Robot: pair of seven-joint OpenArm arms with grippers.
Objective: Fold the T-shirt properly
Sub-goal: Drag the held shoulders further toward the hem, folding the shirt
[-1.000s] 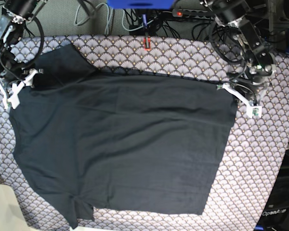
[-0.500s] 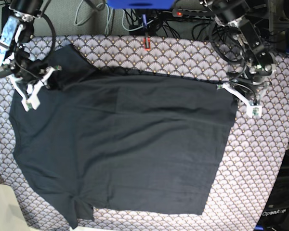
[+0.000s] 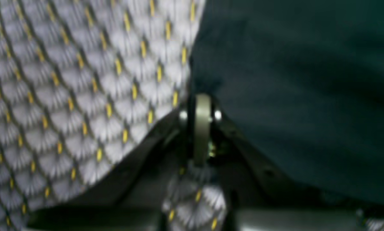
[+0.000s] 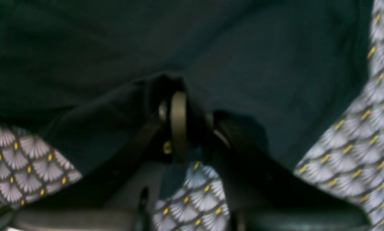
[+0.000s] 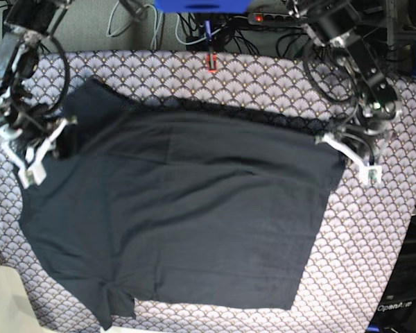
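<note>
T-shirt (image 5: 180, 208) fabric, plain charcoal black and soft, lies spread nearly flat with faint creases over a grey cloth (image 5: 374, 236) printed with scalloped fans tipped in yellow. One garment, two short sleeves: one at the far corner on the base view's left, one bunched at the near edge. The right gripper (image 5: 45, 135) has its jaws closed narrowly on a raised fold of the shirt beside the far sleeve, fabric puckering around its fingers (image 4: 178, 125). The left gripper (image 5: 343, 146) pinches the shirt's far hem corner, jaws drawn together on the edge (image 3: 202, 128). Behind the table hang tangled black and grey cables (image 5: 194, 31) and a blue bar (image 5: 201, 5).
</note>
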